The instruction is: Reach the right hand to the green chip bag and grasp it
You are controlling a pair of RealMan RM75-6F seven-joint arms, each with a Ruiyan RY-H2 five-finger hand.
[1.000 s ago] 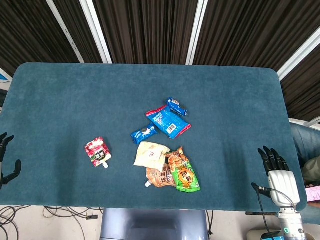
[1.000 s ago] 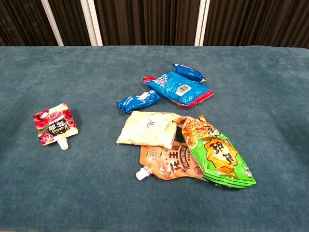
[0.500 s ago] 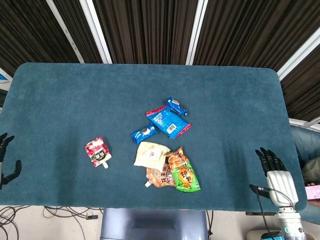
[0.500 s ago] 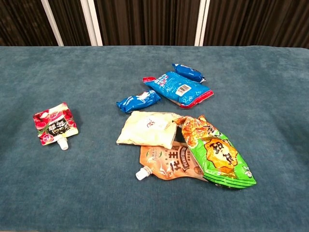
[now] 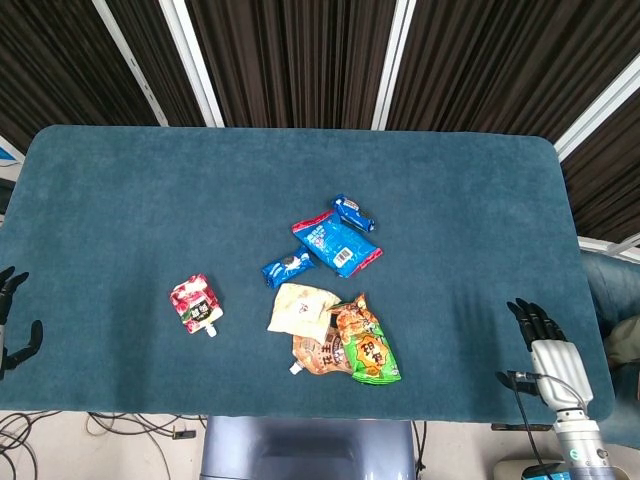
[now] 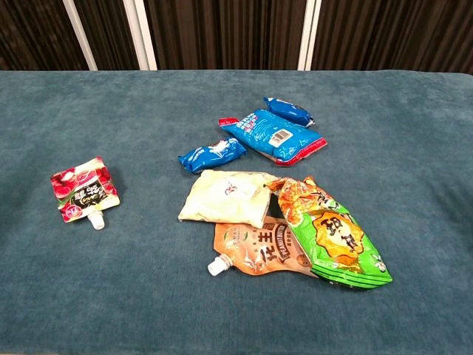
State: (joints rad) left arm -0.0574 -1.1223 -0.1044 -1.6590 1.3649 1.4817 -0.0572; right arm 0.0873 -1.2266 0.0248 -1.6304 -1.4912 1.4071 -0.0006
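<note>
Teal felt-covered table [image 5: 150, 200] fills both views. Green and orange crinkled foil chip bag [image 6: 331, 233] is the landmark: it lies flat near the table's front edge, a little right of centre, untouched. Brown spouted drink pouch [image 6: 251, 250] sits partly under the chip bag's left side, white cap pointing front-left. Pale yellow flat snack packet [image 6: 222, 197] touches the chip bag's upper left and overlaps the brown pouch's top. Large blue plastic cookie pack with red ends [image 6: 272, 135] lies behind the chip bag, apart from it. Small blue wrapper [image 6: 289, 110] rests against that pack's far right corner. Another small blue snack wrapper [image 6: 212, 155] lies behind-left of the chip bag, just beside the big pack. Red spouted jelly pouch [image 6: 83, 191] is well apart, far left of the chip bag.

Right hand [image 5: 548, 345], white back with black fingers, hovers at the table's front right corner, well right of the chip bag, fingers apart, holding nothing. Left hand [image 5: 12, 320] shows only as dark fingers at the far left edge, spread, empty.
</note>
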